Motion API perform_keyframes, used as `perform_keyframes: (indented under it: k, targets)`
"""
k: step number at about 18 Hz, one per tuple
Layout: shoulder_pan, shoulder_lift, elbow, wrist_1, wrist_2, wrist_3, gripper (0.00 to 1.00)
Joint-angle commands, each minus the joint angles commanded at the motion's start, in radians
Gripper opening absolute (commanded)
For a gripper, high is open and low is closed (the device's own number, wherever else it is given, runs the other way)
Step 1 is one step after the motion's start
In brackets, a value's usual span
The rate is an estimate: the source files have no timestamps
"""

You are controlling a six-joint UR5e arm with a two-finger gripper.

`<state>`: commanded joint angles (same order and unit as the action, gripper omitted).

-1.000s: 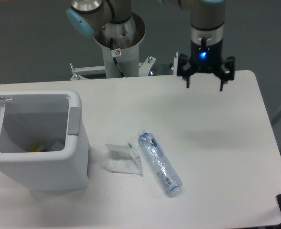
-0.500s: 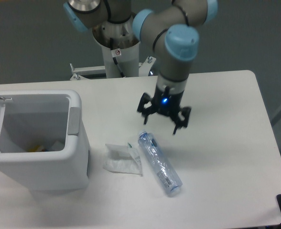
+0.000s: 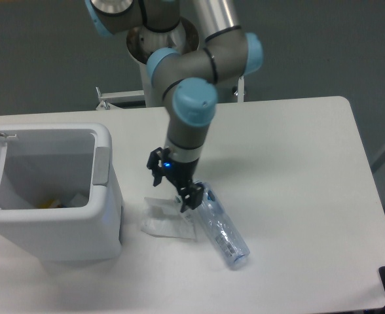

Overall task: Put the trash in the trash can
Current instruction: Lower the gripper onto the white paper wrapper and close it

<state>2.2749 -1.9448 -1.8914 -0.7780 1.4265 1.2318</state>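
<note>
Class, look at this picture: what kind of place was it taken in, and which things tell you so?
Probably a robotics lab or test cell, not a home. A robot arm on a pedestal reaches over a bare white table, its hand above staged litter, a wrapper and bottle, beside a white trash can.

The arm (image 3: 202, 62) is built of smooth grey metal tubes joined by thick round joints, each closed with a pale blue cap (image 3: 194, 103). It rises from a wide silver-grey cylindrical base (image 3: 154, 78) that carries a small white sticker and a thin black cable. The gripper (image 3: 174, 185) is black, with two dark fingers and a small blue light glowing on its body.
</note>
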Motion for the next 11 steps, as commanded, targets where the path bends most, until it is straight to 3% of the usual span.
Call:
perform_keyframes:
  k: [3, 4, 6, 7, 8, 11]
  targets:
    - [-0.011, -0.037, 0.002, 0.02, 0.023, -0.008, 1.0]
    - [-0.011, -0.042, 0.002, 0.022, 0.025, -0.009, 0.91]
    - [-0.011, -0.04, -0.003, 0.023, 0.026, -0.011, 0.52]
    - [-0.011, -0.037, -0.003, 0.022, 0.026, -0.029, 0.18]
    - [-0.011, -0.039, -0.002, 0.023, 0.028, -0.063, 0.0]
    - [-0.009, -0.033, 0.006, 0.026, 0.026, -0.117, 0.0]
